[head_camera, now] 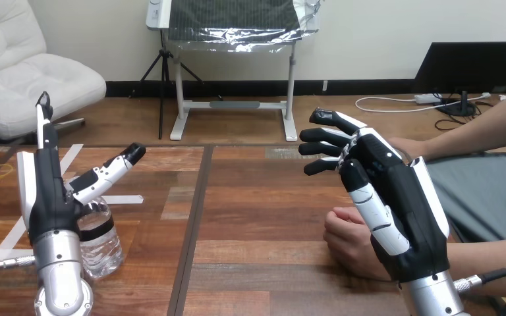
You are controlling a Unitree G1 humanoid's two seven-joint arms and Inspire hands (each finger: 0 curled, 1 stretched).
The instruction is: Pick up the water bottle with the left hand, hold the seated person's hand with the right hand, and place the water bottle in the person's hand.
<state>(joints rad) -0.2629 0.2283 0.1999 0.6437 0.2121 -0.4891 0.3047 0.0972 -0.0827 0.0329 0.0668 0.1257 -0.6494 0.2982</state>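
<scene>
head view: the water bottle (100, 240) stands upright on the surface (257, 204), just right of our left robot hand (49, 197), the nearer one, whose fingers are straight and hold nothing. our right robot hand (389, 204), also open and empty, hovers over the person's hand (346, 237). we can read no writing on the bottle's dark band (97, 229).

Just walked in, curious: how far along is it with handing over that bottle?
Nothing looks finished. The left robot hand is open beside the water bottle, standing on the table. The right robot hand hovers open by the person's hand. Grasp, hold, handover remain.
</scene>
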